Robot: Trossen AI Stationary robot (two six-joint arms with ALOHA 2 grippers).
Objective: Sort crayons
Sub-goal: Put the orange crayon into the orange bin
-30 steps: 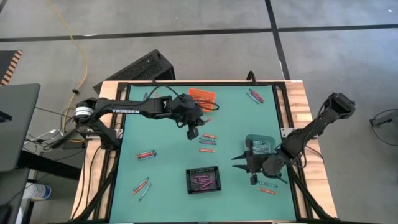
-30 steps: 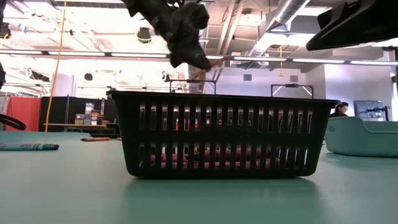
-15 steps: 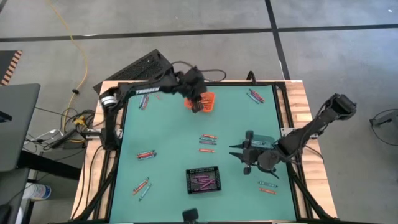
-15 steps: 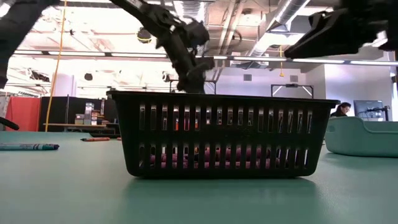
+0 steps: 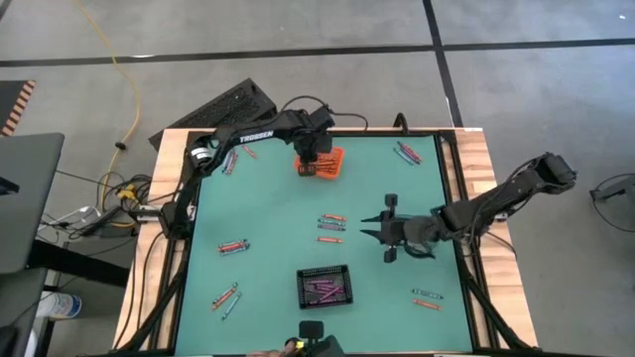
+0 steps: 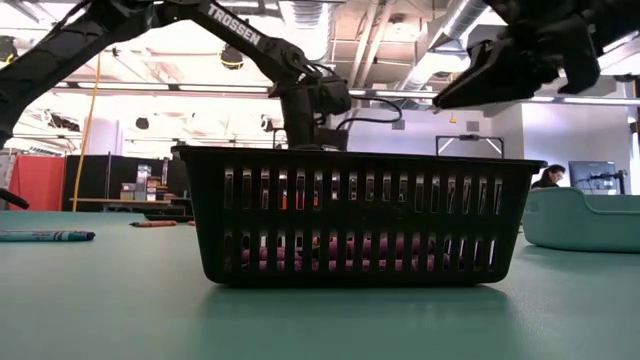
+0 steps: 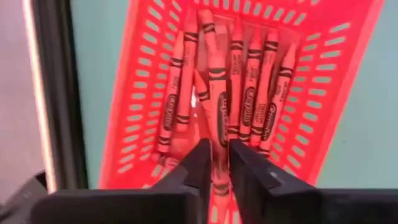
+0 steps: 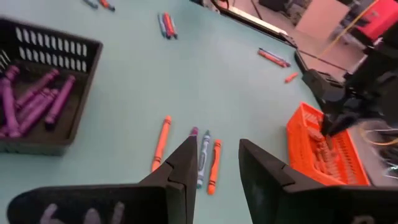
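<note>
Now an orange crayon [image 7: 217, 109] is being dropped into the orange bin [image 5: 321, 159] at the bench's far edge, the left gripper [image 7: 216, 163] jaws narrowly parted; the right gripper [image 8: 213, 163], jaws partly open and empty, is aimed at mid-bench crayons [image 8: 203, 158], probably next.

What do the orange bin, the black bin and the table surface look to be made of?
The orange slotted rectangular bin looks like moulded plastic with a slight sheen: thin walls and regular cut-out slots. The black slotted rectangular bin seems the same kind of plastic, matte, with rows of vertical slots. The teal table surface looks like a smooth matte mat or laminate; which one cannot be told.
</note>
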